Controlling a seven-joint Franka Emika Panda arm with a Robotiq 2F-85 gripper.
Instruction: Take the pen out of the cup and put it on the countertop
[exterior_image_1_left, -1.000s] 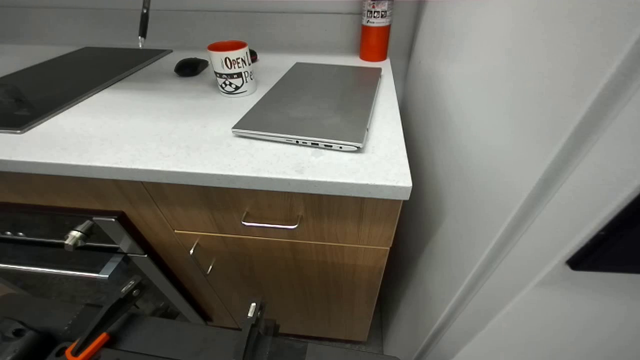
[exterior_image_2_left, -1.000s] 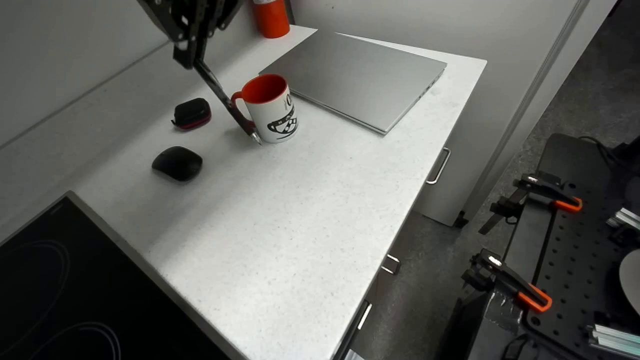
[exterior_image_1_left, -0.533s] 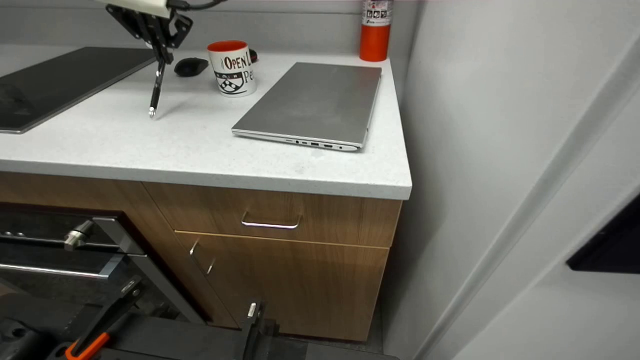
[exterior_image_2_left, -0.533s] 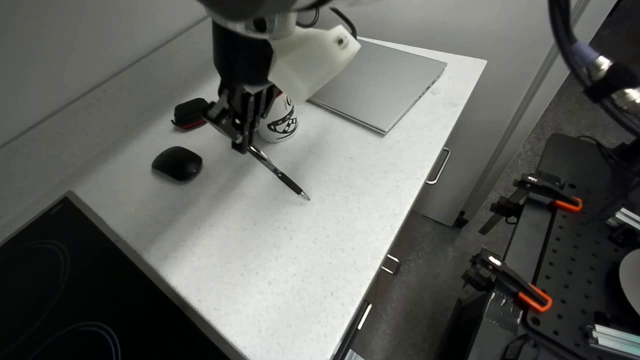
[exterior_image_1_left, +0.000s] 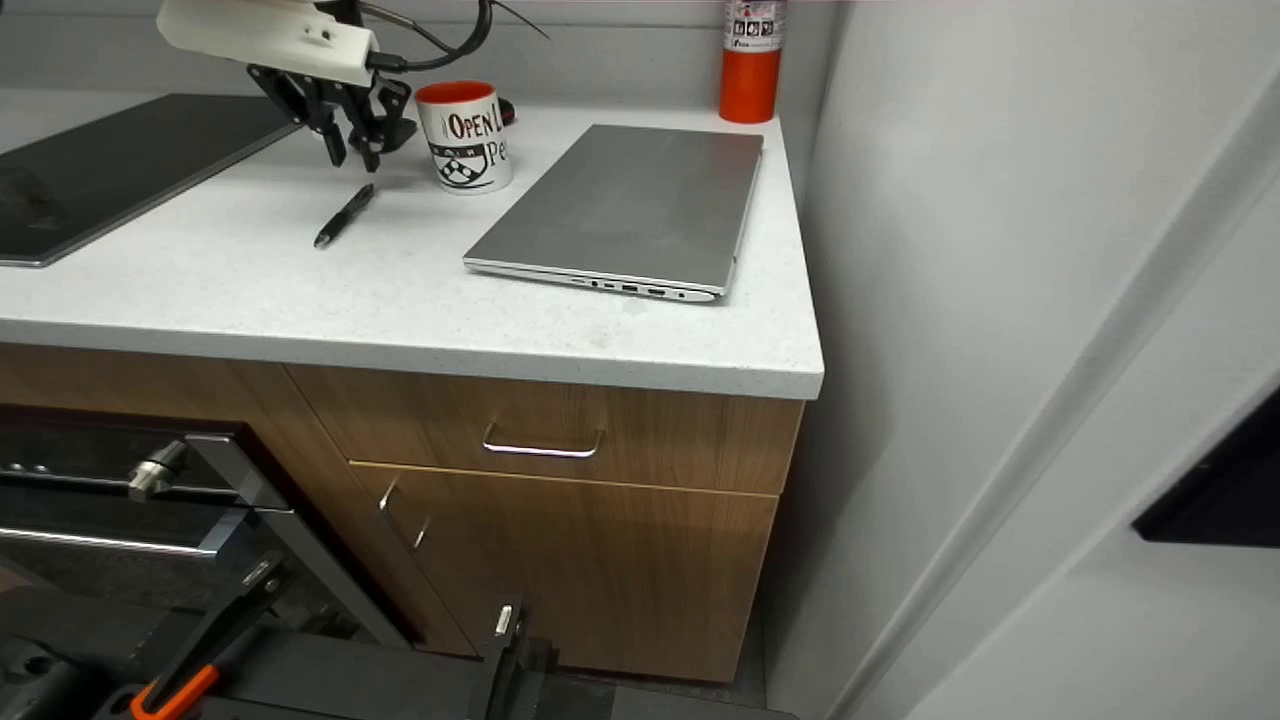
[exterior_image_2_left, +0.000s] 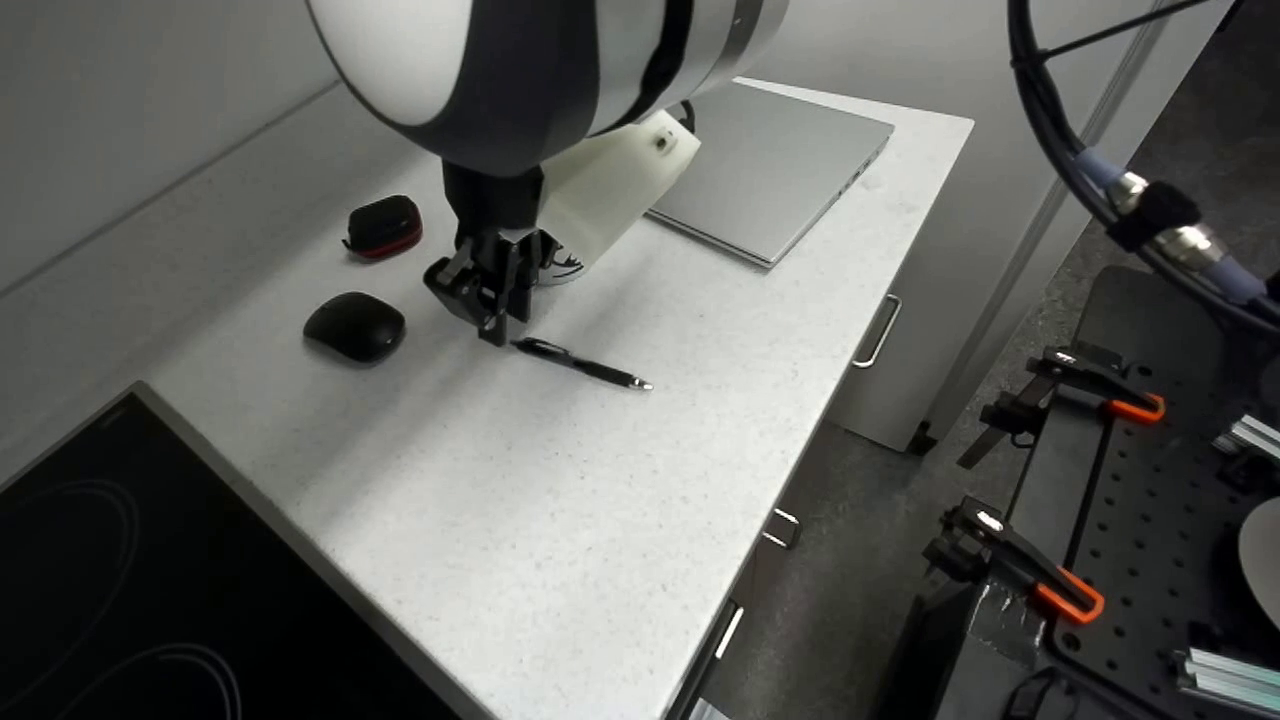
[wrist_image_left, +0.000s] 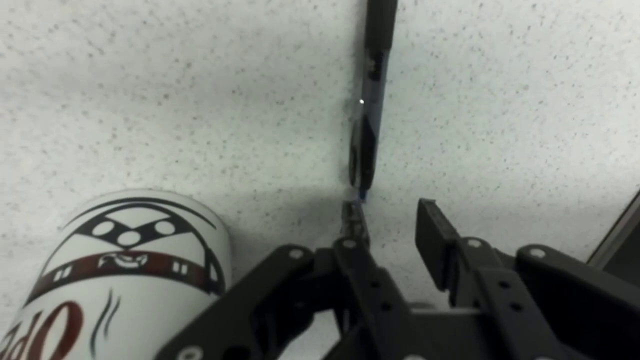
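The black pen (exterior_image_1_left: 344, 215) lies flat on the white countertop (exterior_image_1_left: 300, 290), left of the mug. It also shows in an exterior view (exterior_image_2_left: 582, 365) and in the wrist view (wrist_image_left: 374, 95). My gripper (exterior_image_1_left: 354, 163) is open and empty, low over the countertop at the pen's rear end; its fingertips show in the wrist view (wrist_image_left: 390, 205), the left one close by the pen's end; I cannot tell if they touch. The white cup (exterior_image_1_left: 465, 140) with red-orange rim stands upright beside the gripper. It shows in the wrist view (wrist_image_left: 125, 280) and is mostly hidden by the arm in an exterior view (exterior_image_2_left: 565, 268).
A closed grey laptop (exterior_image_1_left: 625, 205) lies right of the cup. A black mouse (exterior_image_2_left: 355, 327) and a small black-and-red case (exterior_image_2_left: 384, 227) lie behind the gripper. The dark cooktop (exterior_image_1_left: 130, 170) is at the left. A red canister (exterior_image_1_left: 750, 85) stands at the back.
My gripper came down towards the countertop with the pen held tilted. It has since opened, and the pen has gone from tilted in the fingers to lying flat.
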